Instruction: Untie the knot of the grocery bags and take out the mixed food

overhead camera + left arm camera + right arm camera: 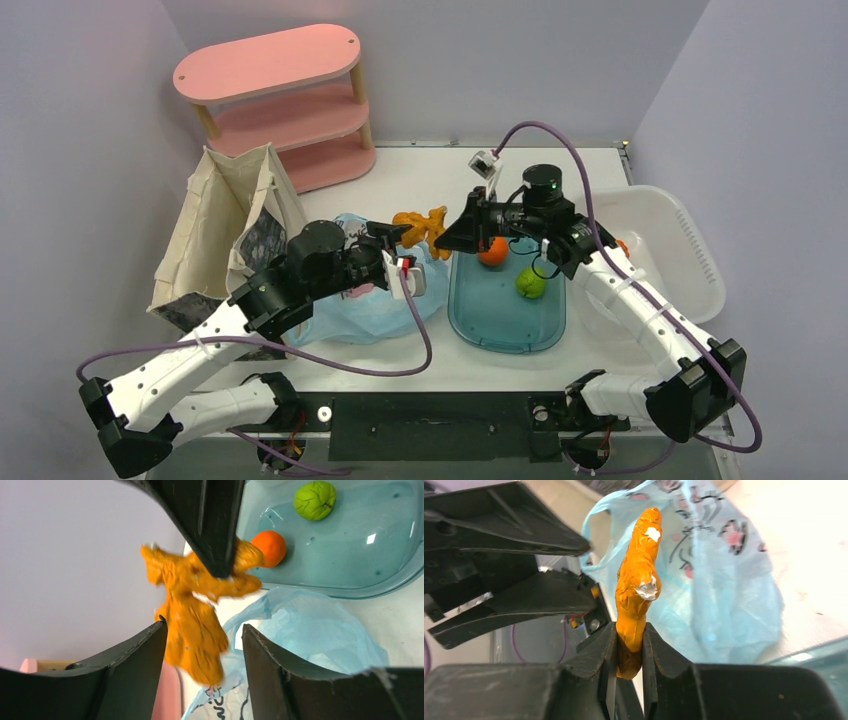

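White table (425,180), lilac walls (80,120), blue bag (362,314)

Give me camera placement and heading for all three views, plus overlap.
Top external: fixed above and behind the bases, looking down at the table; both arms show, left gripper and right gripper both at the orange lumpy piece.
Left wrist: on the left arm, facing the teal tray; its own fingers frame the bottom.
Right wrist: on the right arm, facing the blue bag; its own fingers clamp the piece.
Shared: both wrist views show piece and bag.
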{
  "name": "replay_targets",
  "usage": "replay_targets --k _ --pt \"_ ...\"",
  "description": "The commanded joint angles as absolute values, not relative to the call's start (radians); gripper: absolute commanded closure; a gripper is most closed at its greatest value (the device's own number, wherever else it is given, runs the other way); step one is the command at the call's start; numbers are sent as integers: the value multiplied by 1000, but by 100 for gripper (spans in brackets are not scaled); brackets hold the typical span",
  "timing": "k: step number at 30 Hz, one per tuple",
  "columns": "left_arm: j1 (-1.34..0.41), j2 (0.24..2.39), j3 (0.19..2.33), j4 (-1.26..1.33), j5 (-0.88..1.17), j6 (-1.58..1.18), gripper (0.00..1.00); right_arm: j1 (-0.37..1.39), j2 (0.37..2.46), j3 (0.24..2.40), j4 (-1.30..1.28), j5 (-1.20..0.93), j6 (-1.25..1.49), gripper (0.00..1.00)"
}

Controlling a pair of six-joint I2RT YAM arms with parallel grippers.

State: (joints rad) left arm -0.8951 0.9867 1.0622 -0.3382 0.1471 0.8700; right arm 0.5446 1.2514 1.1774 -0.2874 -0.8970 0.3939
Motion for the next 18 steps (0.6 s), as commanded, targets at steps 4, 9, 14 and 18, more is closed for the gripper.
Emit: replay_targets --k 4,9,14,18 --pt "-786 881 1064 -432 232 700 40 326 1154 1201 -316 -879 366 100" --pt "-669 929 1108 -548 216 542 38 58 1108 1194 -394 -851 335 100" --pt "-476 1125 1301 -714 320 398 36 -254 1102 1239 -602 -814 128 100" --pt "-438 1282 1457 -883 396 472 35 -480 1130 1287 -822 -725 -98 100"
